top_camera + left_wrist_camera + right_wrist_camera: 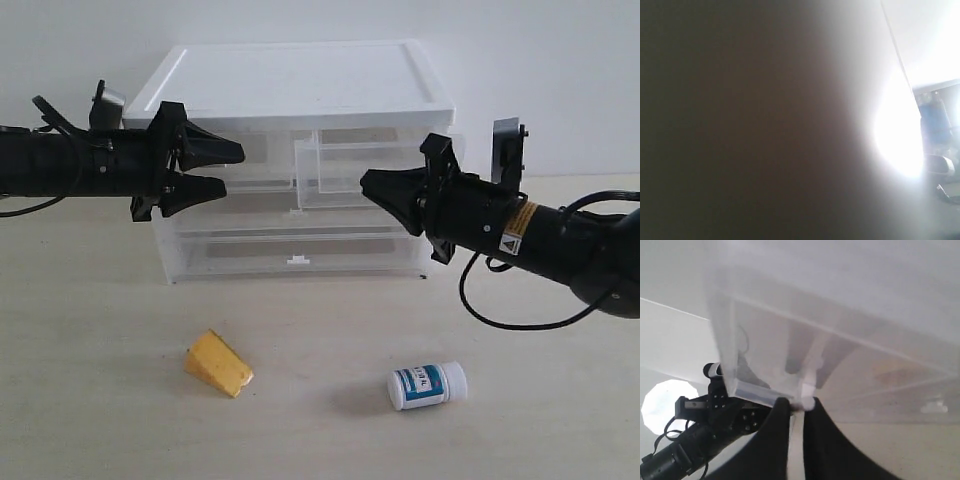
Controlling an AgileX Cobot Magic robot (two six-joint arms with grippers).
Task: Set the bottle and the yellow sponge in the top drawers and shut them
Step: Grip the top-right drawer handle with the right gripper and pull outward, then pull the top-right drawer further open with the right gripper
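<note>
Starting with the cabinet (300, 80): light plastic by the look, likely to skid if tugged hard. Within it, right top drawer (330, 165) standing partly out, left top drawer (265, 150) seemingly in. Pinched together on the tab handle (799, 402), right gripper (366, 184); spread apart at the cabinet's left front, left gripper (232, 168). Before the cabinet, well clear: yellow sponge (218, 364), probably soft and light, best squeezed across its flat faces; bottle (428, 385) on its side, rigid, smooth, prone to rolling, best taken across the body.
</note>
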